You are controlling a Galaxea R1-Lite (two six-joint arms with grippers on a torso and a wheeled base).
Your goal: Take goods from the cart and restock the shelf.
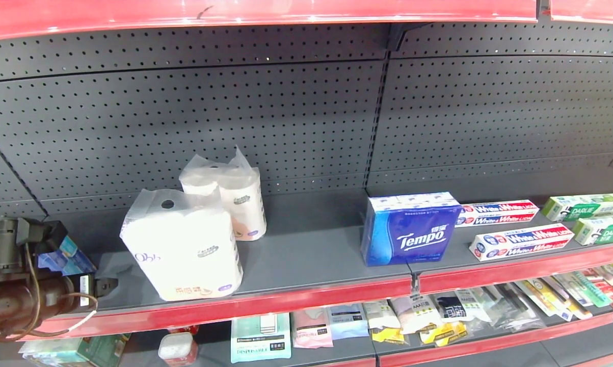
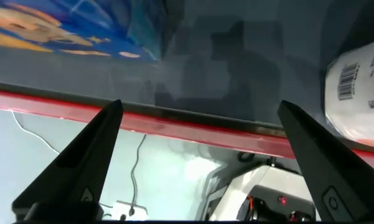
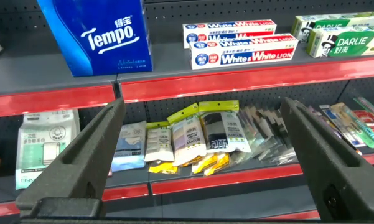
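Left gripper: jaws spread wide, nothing held. It sits at the left end of the shelf, with its fingertips at the red front lip.

Bearings below are read on the head view, clock centred on that gripper.

- Blue packet: lies on the board at about 10 o'clock, just beside the wrist and clear of the fingertips. The arm covers part of it, so you cannot tell its long axis.
- Near roll pack: stands upright at the front edge at 2 o'clock, near the gripper but not touching it.
- Far roll pack: stands upright on much the same bearing, farther back toward the pegboard. You cannot tell whether the two packs touch.
- Bare board: lies at nearly 3 o'clock, between the roll packs and the blue tissue pack.

Right gripper: jaws equally wide, empty. It faces the right bay.

- Toothpaste boxes: lie on the same board as the tissue pack, long axes along the shelf from 9 to 3.
- Hanging sachets: hang on the tier beneath.

Judgement: with both grippers empty, your next step is likely a fetch from the cart. The bare board is the obvious slot. Your left arm is the nearer one to it and would come in from the slot's 9 o'clock side, past the near roll pack. Watch that upright pack, which could tip if brushed.
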